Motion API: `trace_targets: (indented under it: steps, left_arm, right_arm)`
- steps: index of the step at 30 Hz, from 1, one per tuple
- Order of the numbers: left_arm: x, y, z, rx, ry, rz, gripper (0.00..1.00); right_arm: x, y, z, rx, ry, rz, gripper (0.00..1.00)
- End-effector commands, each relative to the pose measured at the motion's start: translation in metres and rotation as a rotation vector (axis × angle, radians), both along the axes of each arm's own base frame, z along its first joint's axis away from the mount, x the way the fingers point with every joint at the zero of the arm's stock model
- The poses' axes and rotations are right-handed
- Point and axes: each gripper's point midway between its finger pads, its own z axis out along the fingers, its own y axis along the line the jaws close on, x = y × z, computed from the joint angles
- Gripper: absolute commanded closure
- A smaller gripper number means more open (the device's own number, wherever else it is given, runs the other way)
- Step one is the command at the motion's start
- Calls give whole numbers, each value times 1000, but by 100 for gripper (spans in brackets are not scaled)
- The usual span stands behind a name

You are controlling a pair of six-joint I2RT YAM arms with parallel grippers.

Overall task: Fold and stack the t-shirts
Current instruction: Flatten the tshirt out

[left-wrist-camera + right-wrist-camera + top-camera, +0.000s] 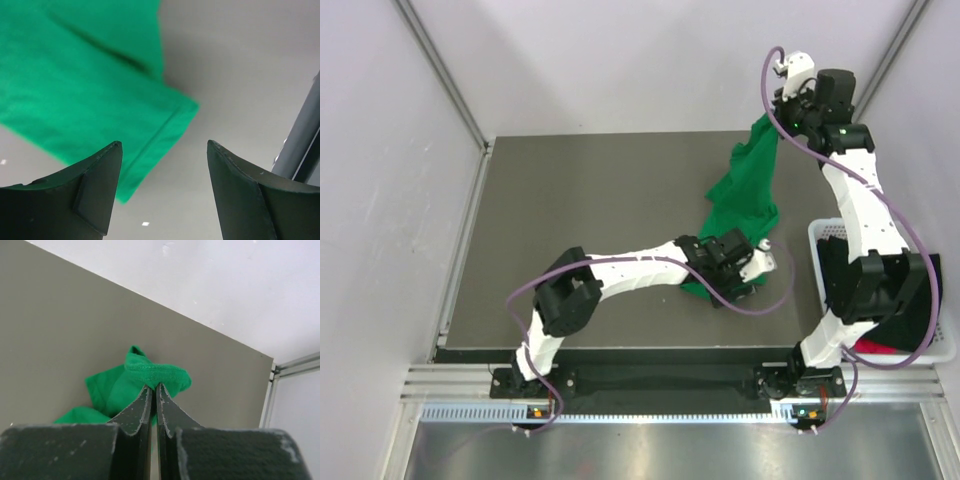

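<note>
Green t-shirt (pixel 745 195): soft matte knit, bright green; held up at the far right of the table (pixel 580 200), top hung from the right gripper (pixel 154 386), lower part pooled in loose folds on the dark table.
Right gripper: pressed together on a thick stitched edge of the cloth, possibly neckline or hem; cannot tell which.
Left gripper (pixel 165 145): spread, empty, low beside the near end of the cloth; stitched hem corner just ahead of its left finger.
Step in hand, by judgement: spreading the shirt flat before folding.
To do well: close on the hem corner at the seam, not on a loose single layer; draw away from the right gripper until taut, without jerking; lower both ends together to avoid trapped creases.
Basket (pixel 817 232): white slotted plastic, right of the table; black t-shirt (pixel 830 268) and red t-shirt (pixel 880 349) bunched inside.
</note>
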Motion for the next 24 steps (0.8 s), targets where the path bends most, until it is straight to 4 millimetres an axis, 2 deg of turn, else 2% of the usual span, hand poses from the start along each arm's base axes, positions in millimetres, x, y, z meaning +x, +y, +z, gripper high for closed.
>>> trace_targets:
  steps: [1, 2, 4, 11, 16, 19, 21, 24]
  left_arm:
    - [4, -1, -9, 62, -19, 19, 27]
    - [2, -3, -18, 80, -11, 14, 27]
    - [3, -10, -19, 94, -42, 17, 27]
    - [1, -22, -43, 161, -59, 18, 28]
    - [3, -28, -47, 169, -72, 24, 28]
    - [4, -31, -44, 168, -88, 26, 54]
    - [5, -29, -40, 168, -100, 30, 79]
    - [9, -21, -29, 164, -137, 45, 100]
  right_arm:
    - [-5, -7, 49, 4, -150, -14, 100]
    - [-5, -9, 49, 2, -151, -17, 100]
    - [-5, -11, 48, 4, -148, -21, 100]
    - [-9, -18, 45, 7, -140, -23, 100]
    - [-12, -23, 42, 14, -135, -26, 100]
    - [-12, -24, 39, 16, -128, -27, 100]
    - [-13, -24, 38, 15, -128, -25, 100]
    - [-14, -23, 39, 17, -129, -24, 100]
